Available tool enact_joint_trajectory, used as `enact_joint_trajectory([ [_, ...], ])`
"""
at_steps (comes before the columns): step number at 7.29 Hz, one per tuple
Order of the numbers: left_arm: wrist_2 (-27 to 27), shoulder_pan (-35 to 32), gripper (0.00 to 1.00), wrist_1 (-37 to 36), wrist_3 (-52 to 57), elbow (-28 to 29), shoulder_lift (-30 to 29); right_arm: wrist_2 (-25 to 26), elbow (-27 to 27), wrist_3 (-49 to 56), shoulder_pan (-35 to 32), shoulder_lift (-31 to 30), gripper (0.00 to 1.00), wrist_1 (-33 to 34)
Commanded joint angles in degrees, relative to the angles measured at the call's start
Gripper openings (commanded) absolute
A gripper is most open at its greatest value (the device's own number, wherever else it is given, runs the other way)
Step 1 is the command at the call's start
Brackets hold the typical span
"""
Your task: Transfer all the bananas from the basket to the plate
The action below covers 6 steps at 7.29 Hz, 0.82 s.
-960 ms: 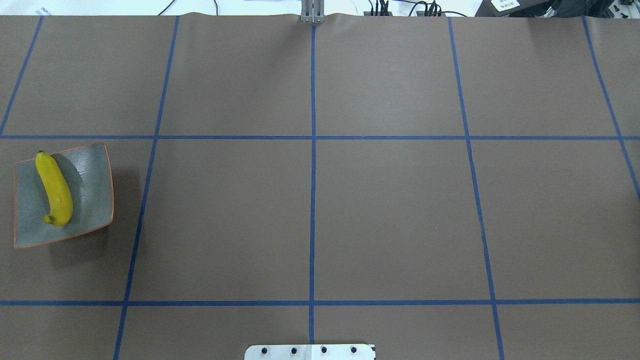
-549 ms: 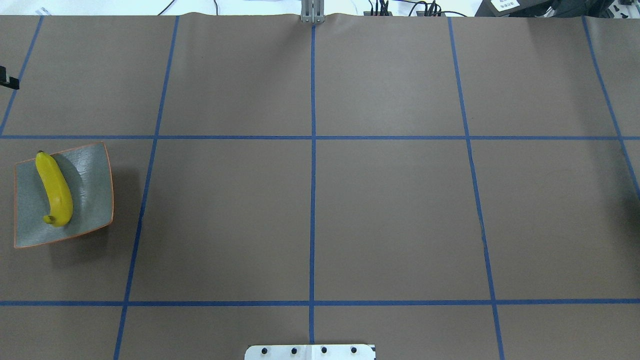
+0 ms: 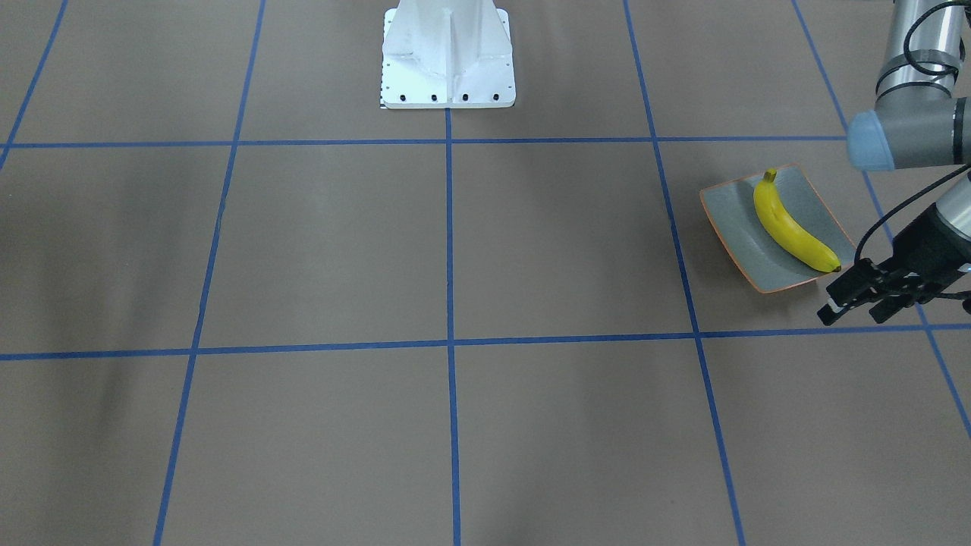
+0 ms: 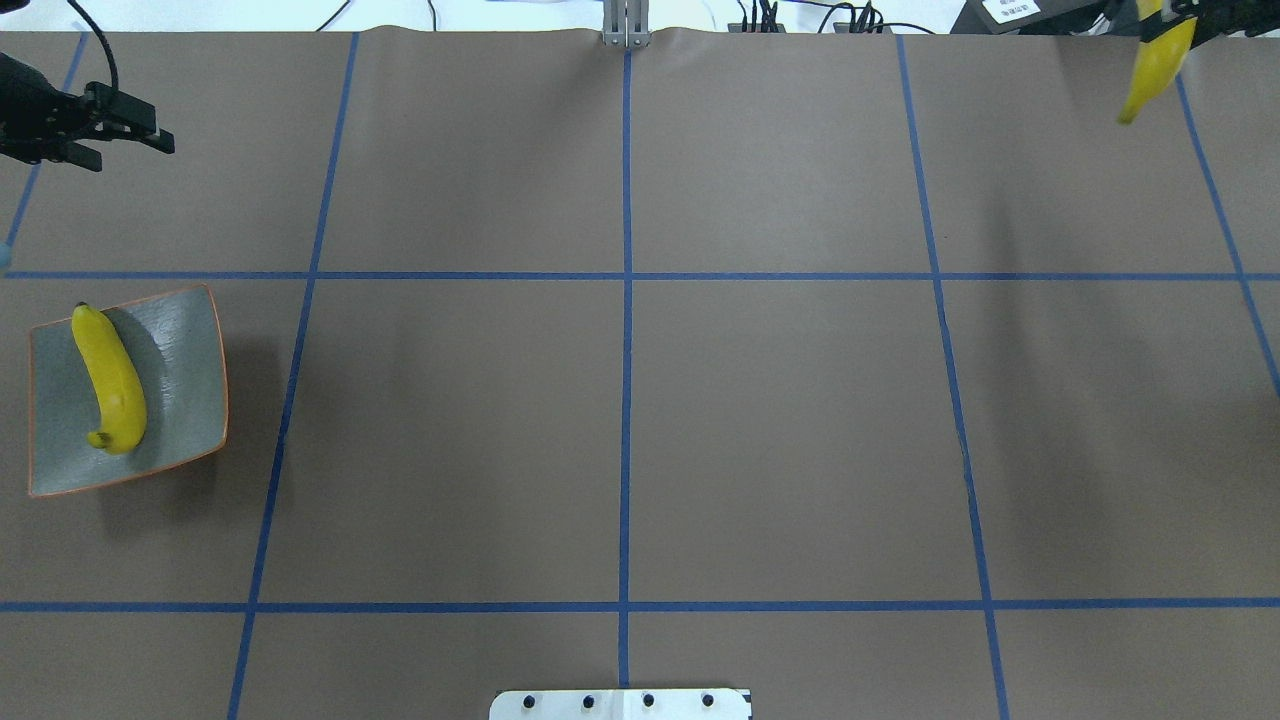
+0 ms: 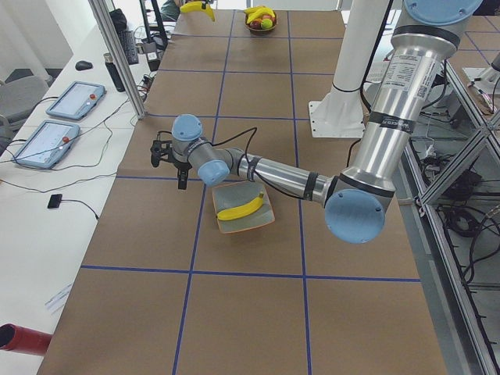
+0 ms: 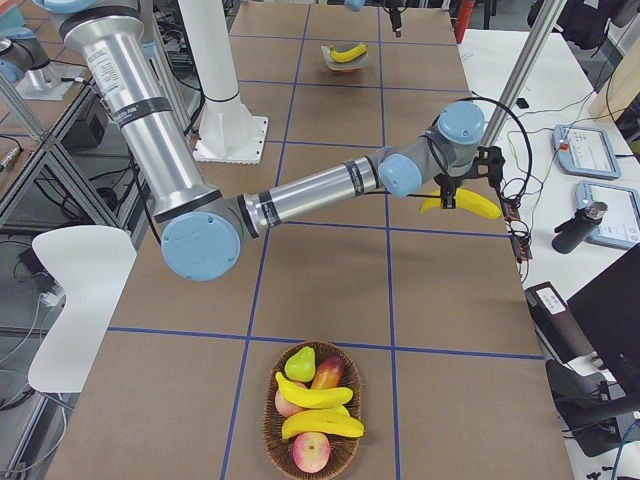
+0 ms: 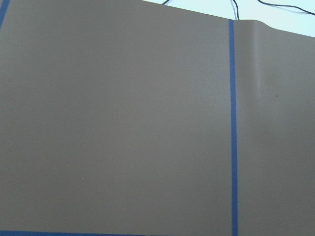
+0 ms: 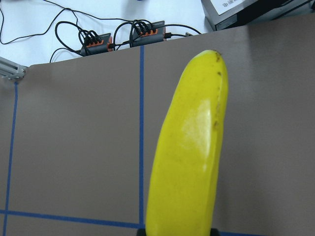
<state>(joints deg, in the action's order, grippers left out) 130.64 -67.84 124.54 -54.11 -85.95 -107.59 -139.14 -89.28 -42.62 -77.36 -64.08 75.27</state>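
Right gripper (image 6: 455, 192) clamped on airborne banana (image 6: 470, 204). Basket (image 6: 268, 415), holding two bananas (image 6: 318, 397), appears only in exterior left and right. Left gripper (image 3: 856, 305) spread, empty, beside plate (image 3: 740, 224).

The overhead view's edge crops the right gripper (image 4: 1172, 18) and banana (image 4: 1155, 70).

One banana (image 4: 110, 380) is being cradled on the plate (image 4: 190, 370), left; a second banana (image 4: 1155, 60) is being held aloft, far right.
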Motion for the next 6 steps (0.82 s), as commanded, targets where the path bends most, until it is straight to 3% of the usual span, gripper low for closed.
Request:
enact_joint_trajectory([
  [1, 0.0, 2.2, 0.99, 0.0, -4.1, 0.6, -2.5, 14.4, -6.1, -17.0, 11.1, 4.1, 0.0, -0.2],
  [2, -0.1, 3.5, 0.99, -0.2, -5.9, 0.7, -3.7, 22.2, -8.4, -23.7, 17.2, 5.0, 0.0, -1.3],
  [4, -0.1, 4.7, 0.99, 0.2, -11.3, 0.3, -6.3, 29.2, -7.1, -42.4, 25.5, 4.8, 0.0, -19.5],
  [6, 0.1, 5.7, 0.99, 0.6, -15.0, -0.4, -9.5, 30.0, -6.6, -46.8, 29.5, 4.8, 0.0, -29.9],
])
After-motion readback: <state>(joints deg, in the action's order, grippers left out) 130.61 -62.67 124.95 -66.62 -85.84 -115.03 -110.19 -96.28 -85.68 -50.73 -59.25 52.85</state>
